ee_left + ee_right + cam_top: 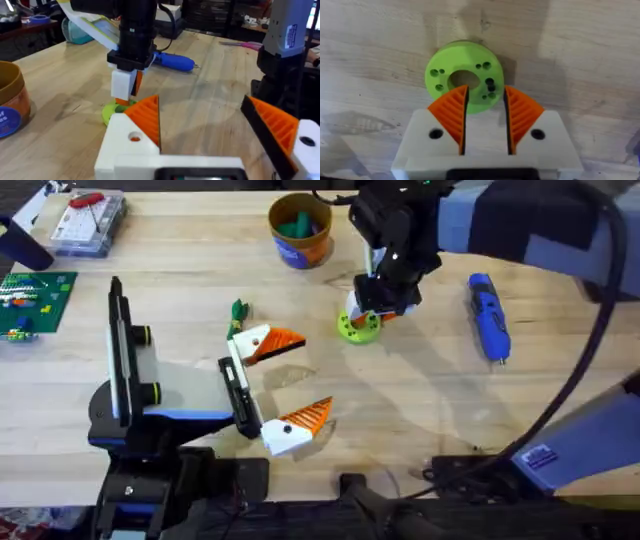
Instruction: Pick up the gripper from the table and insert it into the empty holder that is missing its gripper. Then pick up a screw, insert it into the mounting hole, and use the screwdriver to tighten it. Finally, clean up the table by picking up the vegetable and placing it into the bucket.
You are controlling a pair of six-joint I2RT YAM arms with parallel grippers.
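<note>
**A:** Where does each arm stand in the overhead view?

**B:** The left gripper [278, 385] is held high over the table's middle, its white fingers with orange ribbed pads spread wide apart and holding nothing. The right gripper [377, 308] points down over the lime-green holed disc [359, 327], near the table's centre right.

**A:** And the right jaws?

**B:** In the right wrist view the right gripper [485, 122] has its two orange pads [451, 112] parted by a narrow gap, straddling the near edge of the disc [464, 75]. They pinch nothing; nothing is seen between them. The left wrist view shows the same gripper [125, 90] upright above the disc [109, 111].

**A:** Locate the task's things.

**B:** The screwdriver [488, 316] lies flat on the wood to the right of the right gripper, well apart from it, tip toward the near edge. The bucket [300, 228] stands at the far edge, centre, with teal-green pieces [297, 225] inside. The vegetable [238, 310] lies on the table just beyond the left gripper's far finger.

**A:** Anything else?

**B:** A clear parts box [88, 222] sits at the far left corner, a green board [32, 300] below it.
</note>
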